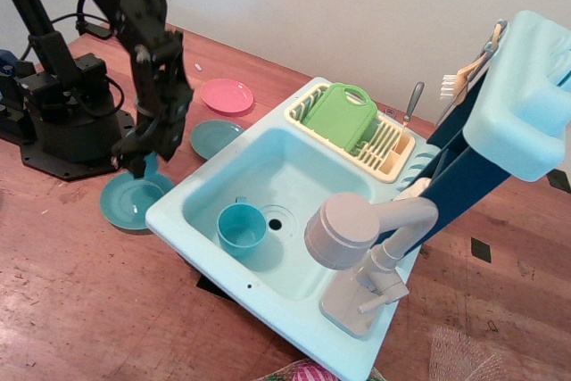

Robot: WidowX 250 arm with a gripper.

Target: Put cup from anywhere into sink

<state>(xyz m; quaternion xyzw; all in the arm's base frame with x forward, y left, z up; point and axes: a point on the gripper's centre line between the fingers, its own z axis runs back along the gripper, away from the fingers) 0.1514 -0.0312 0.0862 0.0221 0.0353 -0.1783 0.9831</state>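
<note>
Cup (242,227) stands upright in the sink (294,176) basin, lower left of centre, beside the drain. Gripper (136,160) at left grasps something teal; a plate (129,202) lies below it.

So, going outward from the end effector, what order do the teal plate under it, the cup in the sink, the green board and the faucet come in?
1. Teal plate, just below the end effector.
2. Cup, in the sink basin.
3. Green board, in the rack.
4. Faucet, far side of the basin.

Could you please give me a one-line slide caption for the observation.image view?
Teal cup stands upright in the light-blue sink while the end effector hovers over a teal plate beside it.
</note>
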